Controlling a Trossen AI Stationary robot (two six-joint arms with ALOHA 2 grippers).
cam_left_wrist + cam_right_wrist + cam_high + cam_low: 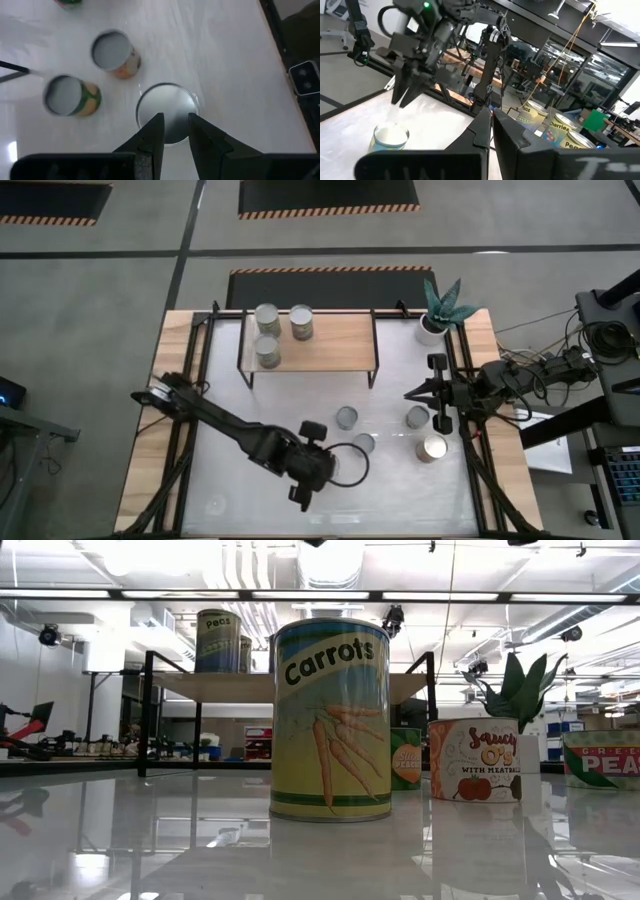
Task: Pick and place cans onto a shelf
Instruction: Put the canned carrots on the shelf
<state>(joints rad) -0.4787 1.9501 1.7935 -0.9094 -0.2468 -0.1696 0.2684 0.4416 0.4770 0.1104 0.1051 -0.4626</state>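
Wooden-topped shelf [330, 340] at the table's far side already bears three cans; five more stand on the white top. My left gripper [175, 127] hangs over the carrots can [167, 112], jaws part open, narrower than its lid, gripping nothing. I judge they must widen before descending squarely. My right gripper [491, 120] waits shut near the peas can [417, 417].

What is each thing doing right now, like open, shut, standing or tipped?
Left claw: open, over a can.
Right claw: shut, empty.
Shelf cans: three, standing.
Table cans: five, standing.
Plant: standing in its pot.
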